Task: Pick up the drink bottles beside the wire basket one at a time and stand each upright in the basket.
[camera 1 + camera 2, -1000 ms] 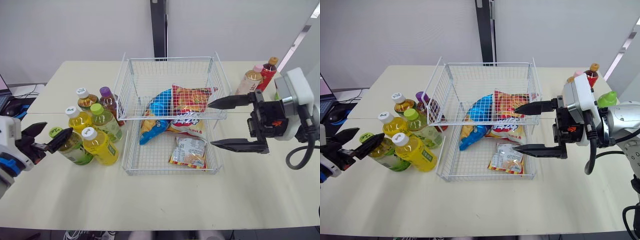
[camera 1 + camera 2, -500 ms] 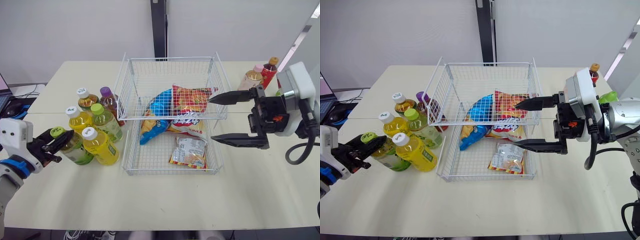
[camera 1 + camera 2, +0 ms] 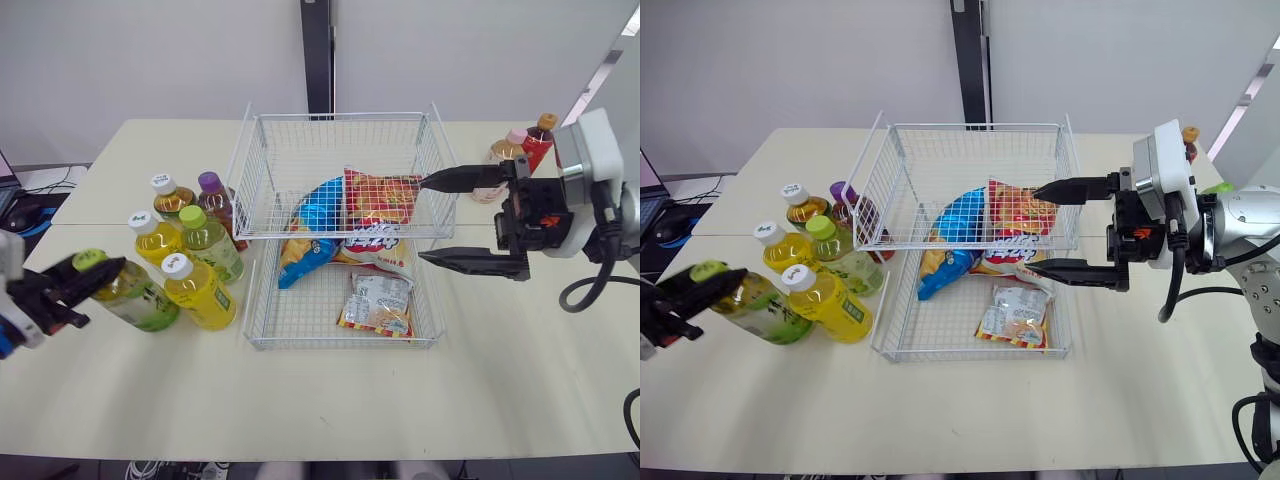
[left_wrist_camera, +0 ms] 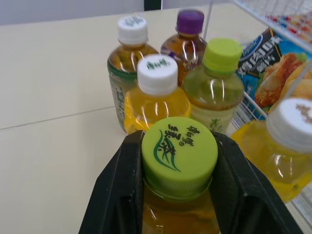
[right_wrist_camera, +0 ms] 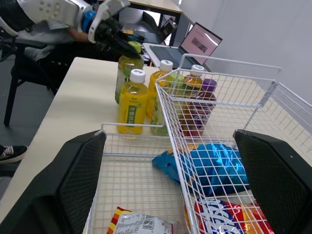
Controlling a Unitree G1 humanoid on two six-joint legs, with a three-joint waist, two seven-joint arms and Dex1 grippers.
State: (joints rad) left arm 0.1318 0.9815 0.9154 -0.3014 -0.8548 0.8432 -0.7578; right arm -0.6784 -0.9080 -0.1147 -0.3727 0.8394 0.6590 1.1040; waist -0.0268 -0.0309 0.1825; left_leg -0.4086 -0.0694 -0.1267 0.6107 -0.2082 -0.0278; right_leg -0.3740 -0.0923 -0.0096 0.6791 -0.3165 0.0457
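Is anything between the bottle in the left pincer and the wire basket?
Yes. The white-capped yellow bottle stands between the green-capped bottle in the left pincer and the basket's side wall; lifting over it seems needed. Snack bags cover part of the basket floor.

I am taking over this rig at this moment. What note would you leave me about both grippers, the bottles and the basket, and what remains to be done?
Left gripper: shut on the green-capped bottle at its cap, left of the wire basket; the bottle is tilted.
Right gripper: open, holding nothing, at the basket's right side.
Five standing bottles are grouped left of the basket; a few right-side bottles are partly behind the right gripper.
Done: nothing yet; the basket holds snack bags, no bottle.
Left: stand the held bottle in the basket, then all the others.
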